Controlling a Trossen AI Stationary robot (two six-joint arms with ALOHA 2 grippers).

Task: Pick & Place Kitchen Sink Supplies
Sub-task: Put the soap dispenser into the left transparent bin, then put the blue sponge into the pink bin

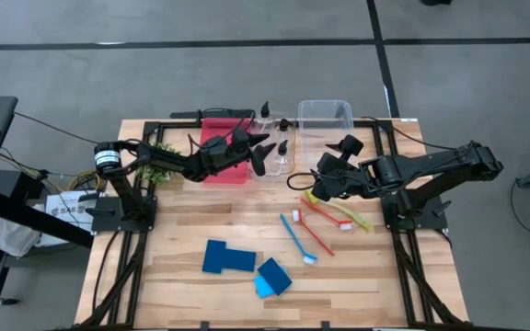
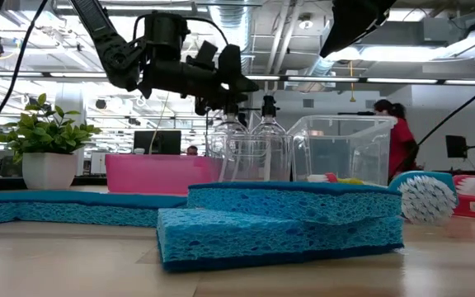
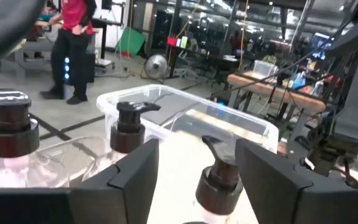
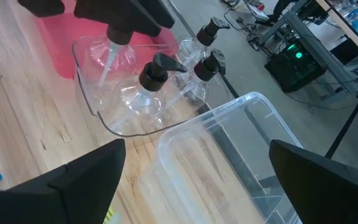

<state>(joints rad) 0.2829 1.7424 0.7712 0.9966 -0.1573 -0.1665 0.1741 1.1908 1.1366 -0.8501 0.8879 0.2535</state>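
Note:
Several clear bottles with black pump tops (image 1: 279, 138) stand upright at the table's far middle, some on a shallow clear tray (image 4: 98, 109). My left gripper (image 1: 263, 152) is open. Its fingers point toward one bottle's pump top (image 3: 219, 180), which stands beyond their tips. My right gripper (image 1: 322, 176) is open and empty, right of the bottles and near the clear bin (image 1: 325, 115). Yellow-green (image 1: 340, 211), red (image 1: 318, 228) and blue (image 1: 298, 239) brushes lie flat on the table. A dark blue sponge (image 1: 228, 257) and a lighter one (image 1: 272, 277) lie near the front edge.
A red bin (image 1: 224, 156) stands left of the bottles, under my left arm. A small potted plant (image 1: 159, 156) stands further left. The clear bin stands at the far edge. A person in red (image 2: 396, 140) stands in the room beyond the table.

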